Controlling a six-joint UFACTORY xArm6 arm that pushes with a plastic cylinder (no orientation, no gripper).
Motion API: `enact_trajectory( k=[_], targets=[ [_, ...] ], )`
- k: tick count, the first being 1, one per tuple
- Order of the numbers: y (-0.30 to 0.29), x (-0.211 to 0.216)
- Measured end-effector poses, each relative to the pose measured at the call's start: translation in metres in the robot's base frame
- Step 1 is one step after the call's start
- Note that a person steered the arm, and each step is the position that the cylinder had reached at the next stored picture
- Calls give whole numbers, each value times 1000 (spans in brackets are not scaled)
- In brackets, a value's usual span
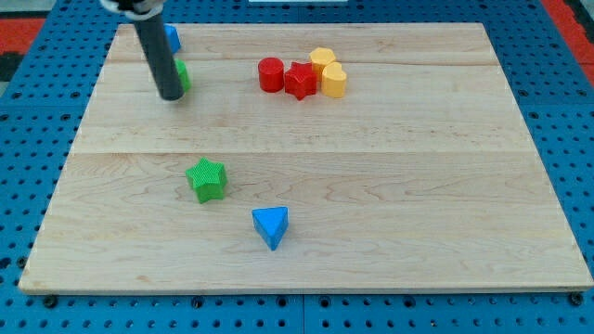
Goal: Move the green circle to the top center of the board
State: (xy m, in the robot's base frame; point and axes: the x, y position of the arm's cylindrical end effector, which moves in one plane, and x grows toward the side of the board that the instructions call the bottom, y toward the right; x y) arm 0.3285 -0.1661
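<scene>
The green circle (183, 75) sits near the board's top left, mostly hidden behind my dark rod. My tip (171, 96) rests on the board just left of and touching or nearly touching the green circle. A blue block (172, 38) lies above it, partly hidden by the rod; its shape is unclear.
A red circle (270, 74), a red star (300, 81) and two yellow blocks (322, 60) (334, 81) cluster at the top center. A green star (206, 179) and a blue triangle (271, 225) lie lower down, left of center. The wooden board (418, 186) lies on a blue pegboard.
</scene>
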Motion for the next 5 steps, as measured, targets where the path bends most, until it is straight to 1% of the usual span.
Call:
enact_trajectory(
  k=[1, 2, 3, 4, 5],
  targets=[
    [-15, 5],
    [-25, -39],
    [-10, -49],
    [16, -75],
    [68, -77]
  ],
)
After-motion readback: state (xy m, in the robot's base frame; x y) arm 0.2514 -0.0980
